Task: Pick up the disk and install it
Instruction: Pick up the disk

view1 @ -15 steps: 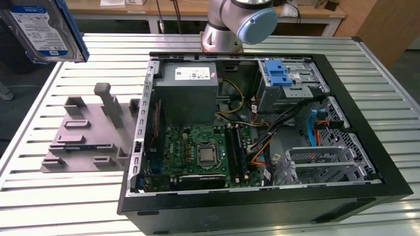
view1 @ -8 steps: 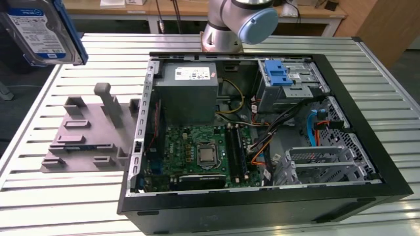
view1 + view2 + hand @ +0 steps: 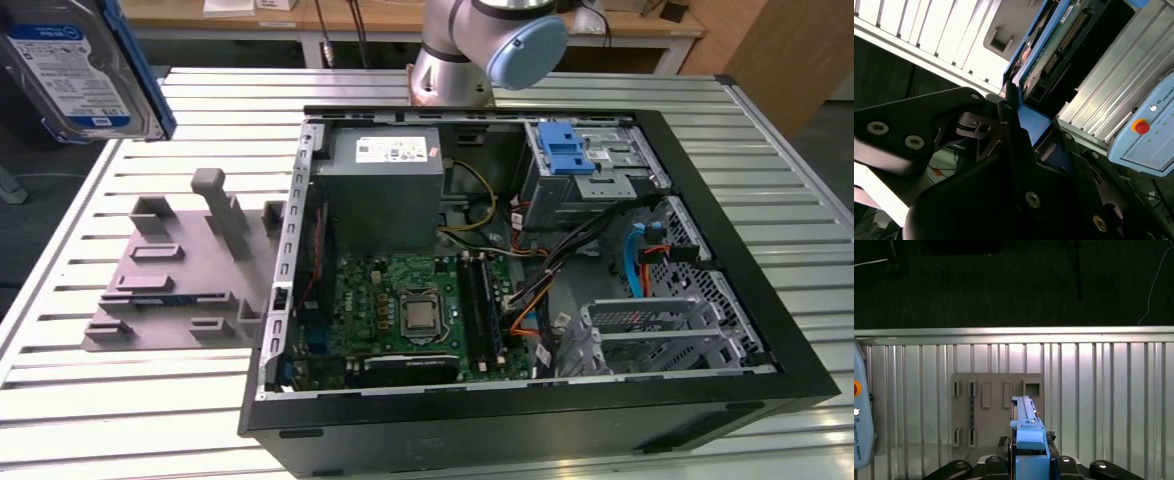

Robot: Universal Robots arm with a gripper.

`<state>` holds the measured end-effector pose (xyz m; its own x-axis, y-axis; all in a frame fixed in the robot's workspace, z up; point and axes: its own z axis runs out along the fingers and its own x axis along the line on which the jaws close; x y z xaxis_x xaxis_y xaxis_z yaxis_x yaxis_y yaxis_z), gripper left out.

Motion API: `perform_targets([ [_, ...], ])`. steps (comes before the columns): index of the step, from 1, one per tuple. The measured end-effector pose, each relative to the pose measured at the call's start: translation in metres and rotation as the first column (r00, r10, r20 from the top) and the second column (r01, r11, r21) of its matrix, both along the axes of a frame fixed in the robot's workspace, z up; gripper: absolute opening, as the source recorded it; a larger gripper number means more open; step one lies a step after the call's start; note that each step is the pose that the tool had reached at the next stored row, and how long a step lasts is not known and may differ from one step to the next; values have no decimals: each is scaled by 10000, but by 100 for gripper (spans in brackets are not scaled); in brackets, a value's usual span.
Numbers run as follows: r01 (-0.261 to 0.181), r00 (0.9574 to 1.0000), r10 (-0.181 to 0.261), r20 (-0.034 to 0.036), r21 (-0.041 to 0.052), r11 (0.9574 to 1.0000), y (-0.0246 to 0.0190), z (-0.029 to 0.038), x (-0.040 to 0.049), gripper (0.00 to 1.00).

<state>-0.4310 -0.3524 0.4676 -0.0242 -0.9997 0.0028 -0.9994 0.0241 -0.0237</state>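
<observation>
The tool [image 3: 1031, 464] is closed firmly on the disk [image 3: 1026, 427], pinching its blue bracket from both sides, so the pick-up looks done. The disk sits in the tool's grip, held well above the grey holder plate [image 3: 996, 410] on the bench [image 3: 1104, 400] beneath it. Installation is not yet done: the open computer case [image 3: 534, 270] stands well apart from the tool, without the disk.

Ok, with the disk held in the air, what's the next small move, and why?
Probably carry the disk toward the drive bay in the open case. The gripper holds it by the blue bracket, clear above the grey holder, and the bay sits far off at the exterior view's right.
</observation>
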Motion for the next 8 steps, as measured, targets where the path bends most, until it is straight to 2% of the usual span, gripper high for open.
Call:
perform_targets([
  [8,0,10000,0,-3,0,10000,-72,0,90,36],
])
